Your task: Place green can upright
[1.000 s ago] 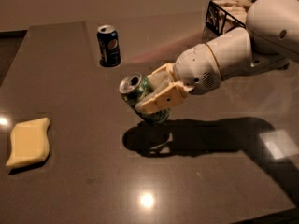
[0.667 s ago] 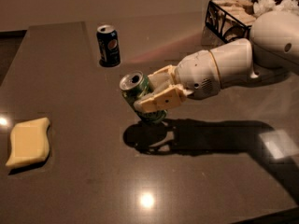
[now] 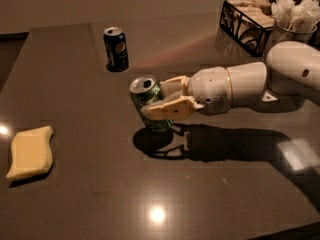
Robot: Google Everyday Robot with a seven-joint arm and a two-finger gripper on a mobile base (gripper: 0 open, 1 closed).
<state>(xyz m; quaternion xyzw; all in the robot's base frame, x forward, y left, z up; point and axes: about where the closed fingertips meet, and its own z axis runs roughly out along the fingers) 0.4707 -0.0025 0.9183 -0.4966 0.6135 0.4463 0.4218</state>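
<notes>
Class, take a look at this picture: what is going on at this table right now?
A robot arm reaches in from the right over a dark table. Its gripper is shut on the green can, which leans slightly with its silver top facing up and left. Whether the can's base touches the table cannot be told. Behind it a dark blue can stands upright on its own, and a yellow sponge lies near the left edge.
</notes>
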